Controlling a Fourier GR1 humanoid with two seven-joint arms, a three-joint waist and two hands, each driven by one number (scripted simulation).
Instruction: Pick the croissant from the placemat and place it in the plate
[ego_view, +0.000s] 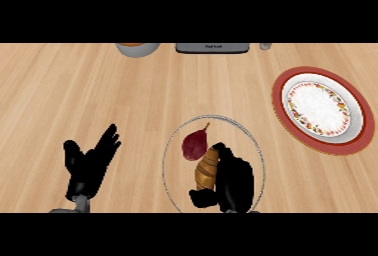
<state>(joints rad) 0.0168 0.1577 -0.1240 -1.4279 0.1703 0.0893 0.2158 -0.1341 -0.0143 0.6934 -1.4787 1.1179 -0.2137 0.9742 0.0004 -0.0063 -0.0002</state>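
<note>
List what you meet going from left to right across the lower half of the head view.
Left hand, open with fingers up → dark red pear → croissant → right hand curled against the croissant → white plate on its red mat, farthest right.

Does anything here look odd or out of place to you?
Nothing is spilled or broken. One oddity: the patterned plate sits on a red mat at right, while the croissant and a dark red pear lie on a see-through round placemat.
</note>
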